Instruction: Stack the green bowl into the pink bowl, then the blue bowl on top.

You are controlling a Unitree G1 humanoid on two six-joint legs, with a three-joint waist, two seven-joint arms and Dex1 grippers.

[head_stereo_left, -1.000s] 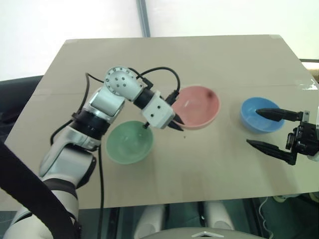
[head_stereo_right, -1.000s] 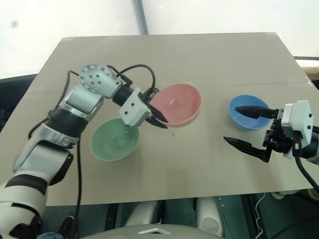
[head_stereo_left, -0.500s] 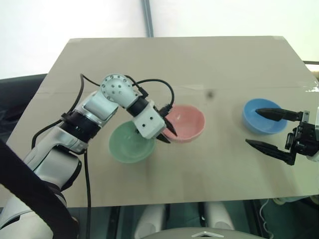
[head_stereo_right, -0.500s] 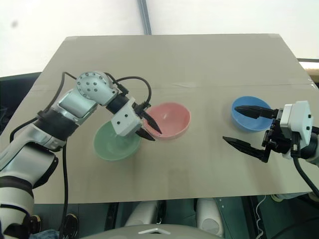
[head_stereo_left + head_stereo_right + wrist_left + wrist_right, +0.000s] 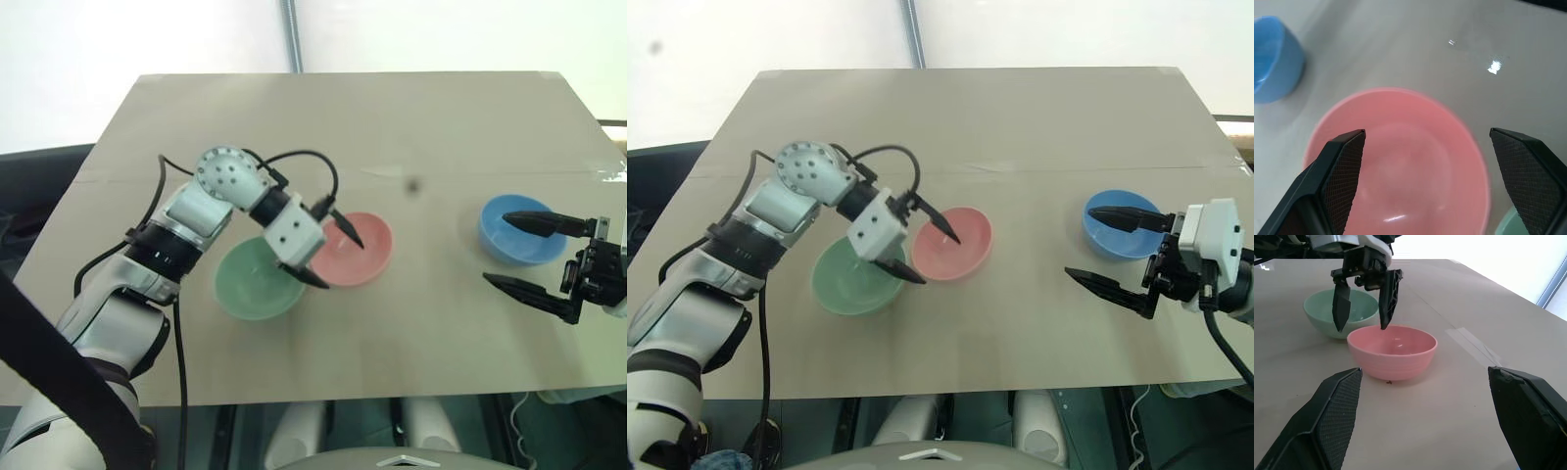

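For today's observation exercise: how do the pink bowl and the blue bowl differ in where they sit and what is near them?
The pink bowl sits mid-table beside the green bowl; the blue bowl stands alone toward the right edge. The open left gripper hangs over the pink bowl; the open right gripper waits by the blue bowl. Both are upright and empty.

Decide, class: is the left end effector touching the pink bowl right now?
Apart. In the right wrist view the left end effector hangs open above the pink bowl, with the tan table visible between one fingertip and the rim.

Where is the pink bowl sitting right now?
In the head views, the pink bowl stands on the table left of centre, right beside the green bowl, under the open left gripper.
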